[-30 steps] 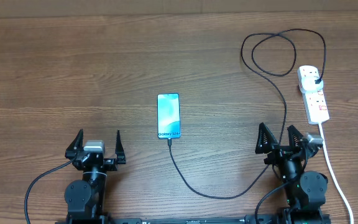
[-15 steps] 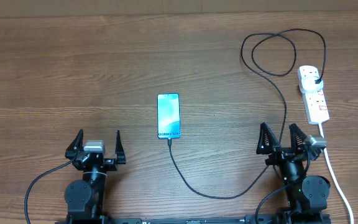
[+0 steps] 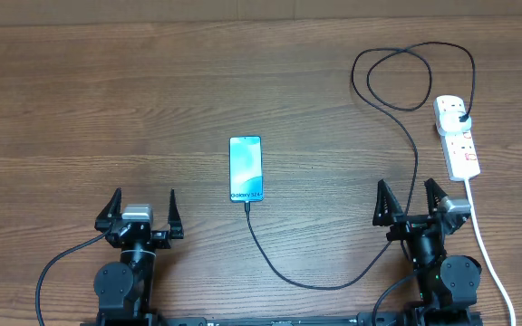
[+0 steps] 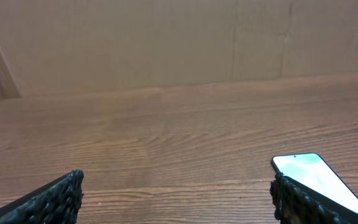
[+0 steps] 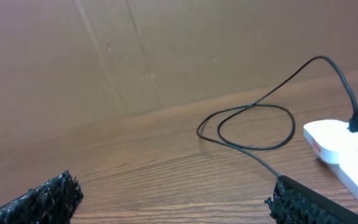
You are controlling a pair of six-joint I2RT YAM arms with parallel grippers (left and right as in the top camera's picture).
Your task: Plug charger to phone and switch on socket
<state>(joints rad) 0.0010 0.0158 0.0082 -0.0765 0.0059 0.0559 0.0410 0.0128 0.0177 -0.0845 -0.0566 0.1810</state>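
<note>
The phone lies flat mid-table with its light blue screen lit; its corner shows in the left wrist view. The black charger cable runs from the phone's near short edge, loops at the back right and ends in a black plug in the white socket strip. The cable and the strip also show in the right wrist view. My left gripper is open and empty near the front left. My right gripper is open and empty, just left of the strip's white cord.
The thick white cord runs from the strip toward the front right edge. A brown cardboard wall stands behind the table's far edge.
The right gripper has turned slightly to the right. The left arm, phone and cable have not moved.
</note>
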